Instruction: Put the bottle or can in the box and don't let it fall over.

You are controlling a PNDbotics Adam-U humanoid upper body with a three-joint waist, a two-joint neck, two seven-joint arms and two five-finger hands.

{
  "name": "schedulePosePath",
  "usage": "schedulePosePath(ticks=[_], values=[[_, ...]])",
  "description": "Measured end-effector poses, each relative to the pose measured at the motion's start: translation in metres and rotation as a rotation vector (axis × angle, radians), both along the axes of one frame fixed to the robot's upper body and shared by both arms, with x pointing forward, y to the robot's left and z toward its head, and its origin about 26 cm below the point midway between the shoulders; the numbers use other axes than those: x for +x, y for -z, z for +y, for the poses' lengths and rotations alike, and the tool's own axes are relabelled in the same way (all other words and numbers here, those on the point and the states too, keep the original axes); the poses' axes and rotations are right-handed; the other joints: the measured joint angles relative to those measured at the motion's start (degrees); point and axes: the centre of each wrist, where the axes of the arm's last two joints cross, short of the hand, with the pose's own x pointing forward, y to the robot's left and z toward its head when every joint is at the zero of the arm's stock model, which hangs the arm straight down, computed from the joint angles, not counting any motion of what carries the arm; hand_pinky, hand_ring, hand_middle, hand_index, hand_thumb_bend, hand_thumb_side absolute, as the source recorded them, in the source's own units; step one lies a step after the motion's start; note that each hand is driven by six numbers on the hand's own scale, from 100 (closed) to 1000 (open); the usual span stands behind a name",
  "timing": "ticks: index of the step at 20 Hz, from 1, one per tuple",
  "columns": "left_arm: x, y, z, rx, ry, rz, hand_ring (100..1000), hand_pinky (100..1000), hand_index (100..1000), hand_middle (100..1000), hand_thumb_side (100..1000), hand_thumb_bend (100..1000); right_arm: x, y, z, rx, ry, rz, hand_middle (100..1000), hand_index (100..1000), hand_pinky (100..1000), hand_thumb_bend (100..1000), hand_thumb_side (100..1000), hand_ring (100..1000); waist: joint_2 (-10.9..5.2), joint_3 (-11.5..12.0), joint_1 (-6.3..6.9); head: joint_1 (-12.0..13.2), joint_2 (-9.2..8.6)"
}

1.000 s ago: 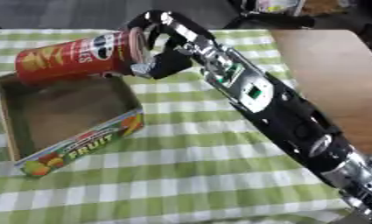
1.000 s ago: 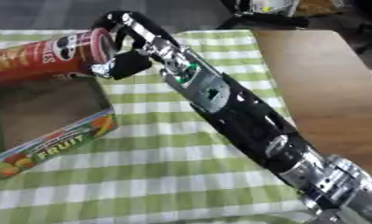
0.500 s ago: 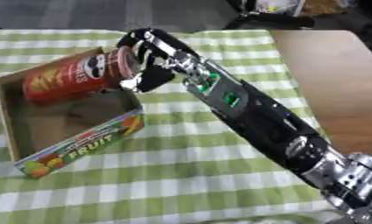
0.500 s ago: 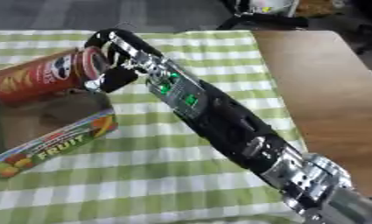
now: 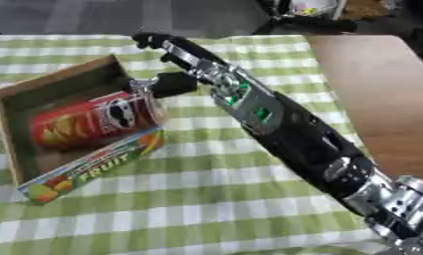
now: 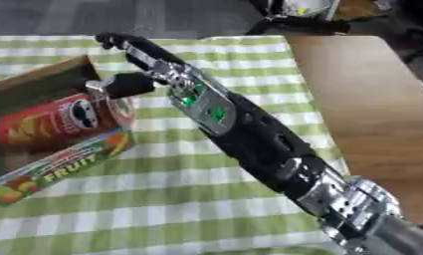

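Observation:
A red can with a silver lid lies on its side inside the cardboard box, lid end toward the right. The box has a "FRUIT" print on its front wall and stands on the left of the checked cloth. My right arm reaches in from the lower right across the cloth. My right hand hovers at the box's right rim. Its fingers stretch straight over the far corner, off the can. The thumb sits right by the can's lid. My left hand shows in neither view.
A green and white checked cloth covers the table's left and middle. Bare brown wood lies to the right. Dark objects stand beyond the far edge.
The can, held above the box's far rim before, has come down into the box and lies on its side. My right hand's fingers have straightened off it.

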Motion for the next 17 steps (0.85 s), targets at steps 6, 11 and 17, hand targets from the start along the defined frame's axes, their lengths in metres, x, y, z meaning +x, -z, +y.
schedulePosePath(ticks=[6,11,17], values=[[0.000,0.000,0.000,-0.001,-0.004,0.001,609,609,705,545,681,100,-0.008,-0.020,-0.015,0.101,0.050,-0.056,846,941,835,262,568,972,0.00,-0.8,0.00,0.7,-0.01],[-0.001,0.002,0.002,-0.002,-0.011,0.008,608,609,705,545,681,100,-0.030,-0.035,-0.053,0.235,0.144,-0.114,811,936,803,100,715,911,0.00,-1.8,0.00,1.4,-0.18],[-0.002,0.003,0.002,-0.003,-0.019,0.011,608,608,705,546,681,100,-0.064,-0.039,-0.107,0.323,0.281,-0.161,811,953,800,100,806,904,0.00,-3.1,0.04,2.5,-0.19]])
